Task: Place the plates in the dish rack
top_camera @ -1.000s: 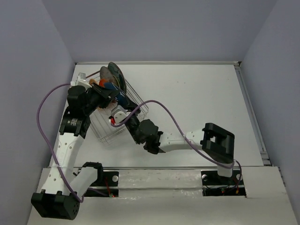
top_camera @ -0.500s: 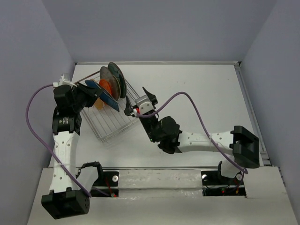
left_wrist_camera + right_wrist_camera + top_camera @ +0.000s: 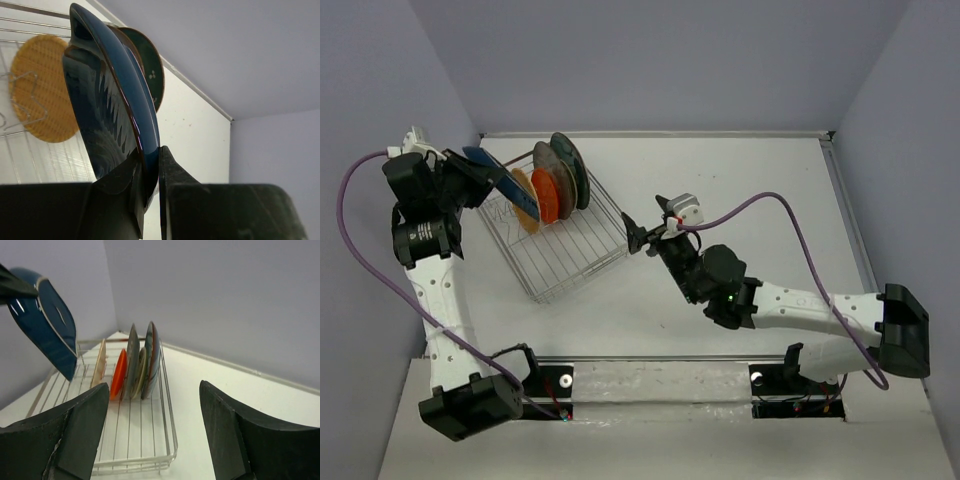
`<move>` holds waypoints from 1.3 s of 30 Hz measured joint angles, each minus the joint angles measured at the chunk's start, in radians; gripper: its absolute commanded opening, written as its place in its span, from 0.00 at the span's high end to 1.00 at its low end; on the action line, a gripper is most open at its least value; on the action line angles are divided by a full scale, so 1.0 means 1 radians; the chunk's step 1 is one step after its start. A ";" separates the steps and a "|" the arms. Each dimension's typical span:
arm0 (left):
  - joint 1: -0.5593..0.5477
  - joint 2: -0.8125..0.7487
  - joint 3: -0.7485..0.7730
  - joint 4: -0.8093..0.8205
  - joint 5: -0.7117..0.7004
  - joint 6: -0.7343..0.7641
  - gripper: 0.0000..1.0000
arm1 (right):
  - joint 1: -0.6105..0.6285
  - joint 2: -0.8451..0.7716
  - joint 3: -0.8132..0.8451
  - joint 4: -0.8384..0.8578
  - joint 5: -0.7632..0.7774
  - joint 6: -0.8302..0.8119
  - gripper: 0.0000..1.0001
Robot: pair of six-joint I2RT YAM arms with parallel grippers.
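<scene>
The left claw (image 3: 150,172) is clamped on the rim of the blue plate (image 3: 110,110), which hangs tilted at the upper left of the top view, above the rack's (image 3: 575,280) left side. Upright in the rack's far rows stand the tan plate (image 3: 100,362), orange plate (image 3: 118,374), grey plate (image 3: 132,357), cream plate (image 3: 142,365) and teal plate (image 3: 153,355). The right claw (image 3: 150,430) gapes wide with nothing in it, just right of the rack over the worktop (image 3: 750,190).
</scene>
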State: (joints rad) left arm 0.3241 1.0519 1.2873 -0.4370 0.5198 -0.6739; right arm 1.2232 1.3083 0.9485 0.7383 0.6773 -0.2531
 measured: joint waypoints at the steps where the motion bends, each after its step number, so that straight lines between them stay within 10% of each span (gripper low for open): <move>1: 0.015 0.012 0.018 -0.018 -0.002 0.027 0.95 | -0.002 -0.003 -0.010 -0.017 0.002 0.019 0.22; 39: 0.076 0.468 0.159 -0.108 -0.032 0.275 0.95 | -0.086 -0.200 -0.289 -0.260 0.002 0.321 0.23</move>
State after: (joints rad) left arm 0.3996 1.5196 1.4460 -0.5446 0.4881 -0.3992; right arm 1.1374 1.1080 0.6598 0.4786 0.6792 0.0681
